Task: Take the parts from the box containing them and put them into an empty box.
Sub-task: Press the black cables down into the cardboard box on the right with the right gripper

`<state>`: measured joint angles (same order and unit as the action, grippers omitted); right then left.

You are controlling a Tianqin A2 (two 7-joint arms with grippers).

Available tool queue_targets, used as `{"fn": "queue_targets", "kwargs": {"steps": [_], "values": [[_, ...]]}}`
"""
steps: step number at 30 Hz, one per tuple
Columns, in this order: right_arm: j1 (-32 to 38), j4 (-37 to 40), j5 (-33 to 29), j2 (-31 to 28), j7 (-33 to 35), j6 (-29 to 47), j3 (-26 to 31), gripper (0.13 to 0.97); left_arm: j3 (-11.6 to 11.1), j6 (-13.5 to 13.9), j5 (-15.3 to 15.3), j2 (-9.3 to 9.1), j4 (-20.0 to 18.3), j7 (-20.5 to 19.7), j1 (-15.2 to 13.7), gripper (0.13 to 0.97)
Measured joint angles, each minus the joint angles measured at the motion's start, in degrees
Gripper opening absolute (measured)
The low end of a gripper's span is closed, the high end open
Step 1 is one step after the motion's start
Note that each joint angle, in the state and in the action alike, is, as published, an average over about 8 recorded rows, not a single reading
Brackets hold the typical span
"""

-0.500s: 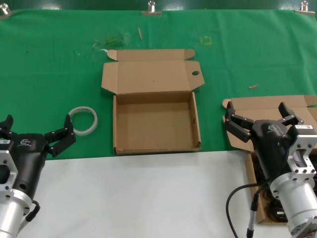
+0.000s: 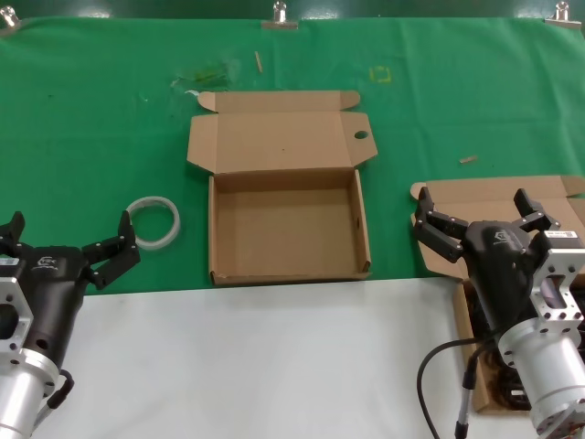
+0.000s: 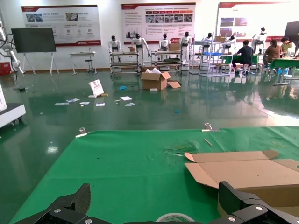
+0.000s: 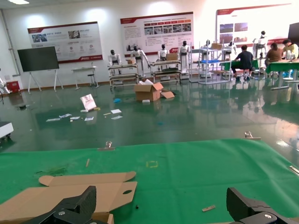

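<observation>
The empty box lies open at the table's middle, its lid folded back with a small round hole by one flap. It also shows in the left wrist view and the right wrist view. The box containing the parts sits at the right front, mostly hidden under my right arm. Black cords show in it beside the arm. My right gripper is open and empty above that box's lid. My left gripper is open and empty at the left front.
A whitish tape roll lies on the green cloth between my left gripper and the empty box. A white surface covers the table's front. A small wood chip lies behind the right box.
</observation>
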<state>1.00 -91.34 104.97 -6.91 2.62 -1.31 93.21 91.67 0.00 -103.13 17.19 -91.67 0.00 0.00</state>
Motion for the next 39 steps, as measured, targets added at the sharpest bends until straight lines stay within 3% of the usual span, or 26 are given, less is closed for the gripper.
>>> {"fn": "queue_targets", "kwargs": {"steps": [8, 16, 27, 34, 39], "values": [[-0.1, -0.1, 0.1, 0.0, 0.2, -0.3, 0.1, 0.966, 0.0, 0.0, 0.0, 0.00, 0.0, 0.0, 0.0, 0.965], [-4.2, -3.6, 6.1, 0.1, 7.4, -10.5, 3.9, 0.966, 0.0, 0.0, 0.0, 0.00, 0.0, 0.0, 0.0, 0.965], [-10.7, -14.0, 22.5, 0.1, 32.9, -34.9, 9.5, 0.966, 0.0, 0.0, 0.0, 0.00, 0.0, 0.0, 0.0, 0.965], [-12.2, -17.8, 26.2, 0.1, 50.2, -46.2, 8.2, 0.966, 0.0, 0.0, 0.0, 0.00, 0.0, 0.0, 0.0, 0.965], [-8.9, -16.5, 26.5, 0.1, 63.4, -51.3, 7.1, 0.966, 0.0, 0.0, 0.0, 0.00, 0.0, 0.0, 0.0, 0.965]]}}
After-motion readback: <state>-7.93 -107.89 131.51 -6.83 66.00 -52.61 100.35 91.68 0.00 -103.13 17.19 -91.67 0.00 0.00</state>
